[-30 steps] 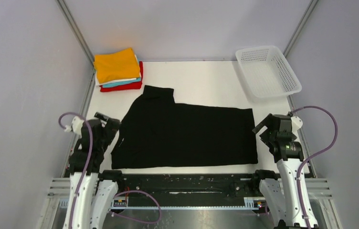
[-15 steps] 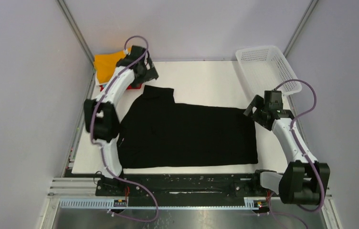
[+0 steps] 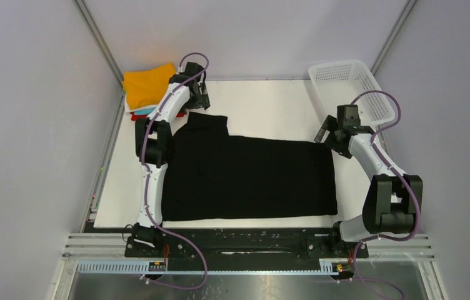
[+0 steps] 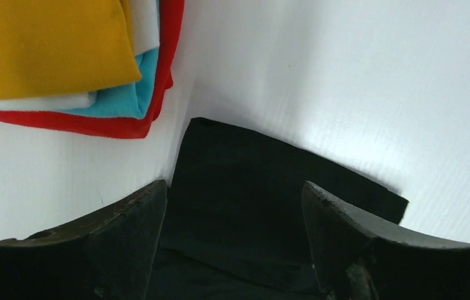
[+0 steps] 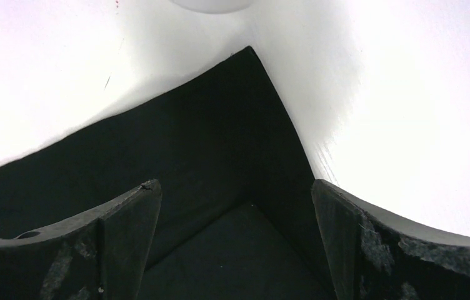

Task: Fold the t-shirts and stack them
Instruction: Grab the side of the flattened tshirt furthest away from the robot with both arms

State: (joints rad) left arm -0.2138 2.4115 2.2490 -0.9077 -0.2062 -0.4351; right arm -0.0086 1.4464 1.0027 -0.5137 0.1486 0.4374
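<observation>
The large black t-shirt lies flat across the white table, its sleeve sticking out at the far left. My left gripper is open above that sleeve's far end. My right gripper is open over the shirt's far right corner. Neither holds cloth. A folded stack sits at the far left corner: orange shirt on top, then white, teal and red ones.
A white mesh basket stands at the far right corner, close behind my right arm. Grey walls close in the table on three sides. A black rail runs along the near edge.
Both arms have swung out from their folded rest near the front edge. The left gripper went to the sleeve by the stack, the right to the shirt's far right corner. The shirt has not moved.
</observation>
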